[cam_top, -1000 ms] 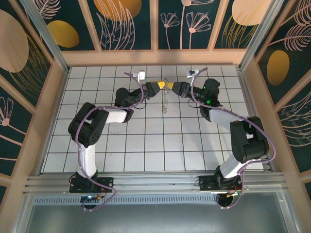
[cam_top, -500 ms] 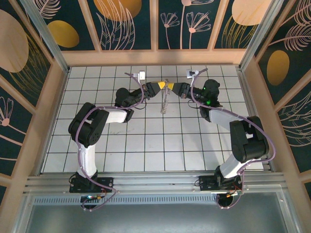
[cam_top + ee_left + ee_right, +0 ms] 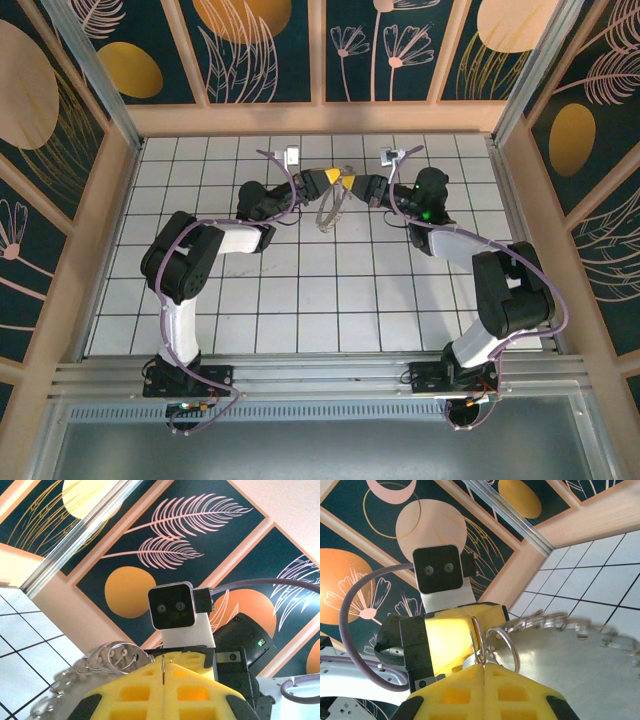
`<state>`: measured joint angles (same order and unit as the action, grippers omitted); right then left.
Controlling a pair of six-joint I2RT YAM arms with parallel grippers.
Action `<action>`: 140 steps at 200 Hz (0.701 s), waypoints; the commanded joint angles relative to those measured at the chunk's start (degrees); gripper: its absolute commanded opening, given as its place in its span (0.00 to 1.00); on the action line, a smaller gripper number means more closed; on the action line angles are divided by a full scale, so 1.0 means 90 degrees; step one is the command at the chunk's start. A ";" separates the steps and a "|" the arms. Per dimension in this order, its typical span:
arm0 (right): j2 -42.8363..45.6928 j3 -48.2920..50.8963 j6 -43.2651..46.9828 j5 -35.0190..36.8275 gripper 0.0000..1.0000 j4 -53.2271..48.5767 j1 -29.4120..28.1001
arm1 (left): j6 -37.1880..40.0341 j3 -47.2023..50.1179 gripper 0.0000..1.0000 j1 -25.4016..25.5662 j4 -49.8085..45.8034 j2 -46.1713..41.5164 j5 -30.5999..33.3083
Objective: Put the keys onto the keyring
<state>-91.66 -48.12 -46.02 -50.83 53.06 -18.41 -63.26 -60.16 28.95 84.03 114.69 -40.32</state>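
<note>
left gripper point(image 3: 329, 176): fingers pressed flat together. The left wrist view shows a thin metal wire pinched upright in their seam, seemingly part of the keyring.
right gripper point(image 3: 349, 181): fingers pressed together, its tip just beside the left gripper's tip. In the right wrist view, small wire rings point(image 3: 500, 642) rise out of its seam.
keyring point(image 3: 328, 207): hangs just below the two tips and between them. It shows as an open oval, leaning toward the left gripper's side.
key: too small to tell apart from the rings.
change: a second ago the keyring hung under the tips as a thin straight line, and now it has turned to show its round. The right gripper has come closer to the left gripper, so the gap between the tips is narrower.
</note>
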 commanded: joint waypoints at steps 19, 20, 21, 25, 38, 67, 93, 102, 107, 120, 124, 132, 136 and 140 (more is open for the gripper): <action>-0.0107 -0.0290 0.0300 -0.0114 0.00 -0.0221 -0.0333 | 0.0013 -0.0054 0.00 0.0045 0.0572 -0.0115 0.0095; -0.0103 -0.0289 0.0304 -0.0114 0.00 -0.0216 -0.0330 | 0.0011 -0.0054 0.00 0.0045 0.0569 -0.0116 0.0095; -0.0096 -0.0289 0.0307 -0.0114 0.00 -0.0224 -0.0333 | 0.0014 -0.0049 0.00 0.0045 0.0572 -0.0121 0.0095; -0.0092 -0.0279 0.0315 -0.0096 0.00 -0.0244 -0.0321 | 0.0017 -0.0044 0.00 0.0045 0.0564 -0.0131 0.0095; -0.0048 -0.0258 0.0343 -0.0075 0.00 -0.0293 -0.0306 | 0.0016 -0.0035 0.00 0.0045 0.0566 -0.0135 0.0090; 0.0169 -0.0084 0.0367 -0.0046 0.20 -0.0387 -0.0196 | 0.0017 -0.0008 0.00 0.0045 0.0560 -0.0155 0.0132; 0.0738 0.0351 0.0366 0.0103 0.35 -0.0414 0.0115 | 0.0009 -0.0010 0.00 0.0045 0.0559 -0.0180 0.0154; 0.0960 0.0484 0.0345 0.0156 0.35 -0.0418 0.0237 | -0.0010 -0.0024 0.00 0.0045 0.0557 -0.0168 0.0127; 0.1073 0.0541 0.0336 0.0196 0.36 -0.0419 0.0291 | -0.0026 -0.0039 0.00 0.0045 0.0566 -0.0171 0.0108; 0.1318 0.0660 0.0321 0.0334 0.36 -0.0345 0.0392 | -0.0068 -0.0062 0.00 0.0045 0.0589 -0.0162 0.0057; 0.1379 0.0685 0.0316 0.0394 0.36 -0.0313 0.0405 | -0.0069 -0.0063 0.00 0.0045 0.0600 -0.0163 0.0039; 0.1452 0.0698 0.0297 0.0535 0.36 -0.0254 0.0422 | -0.0099 -0.0066 0.00 0.0045 0.0631 -0.0165 0.0018; 0.1475 0.0713 0.0261 0.0614 0.36 -0.0198 0.0416 | -0.0106 -0.0064 0.00 0.0045 0.0641 -0.0166 0.0006; 0.1476 0.0718 0.0218 0.0675 0.36 -0.0125 0.0416 | -0.0109 -0.0063 0.00 0.0046 0.0644 -0.0176 -0.0007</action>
<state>-81.08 -42.46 -43.62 -47.94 48.51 -14.90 -63.31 -60.10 29.28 85.34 114.69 -39.81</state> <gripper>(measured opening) 0.362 0.050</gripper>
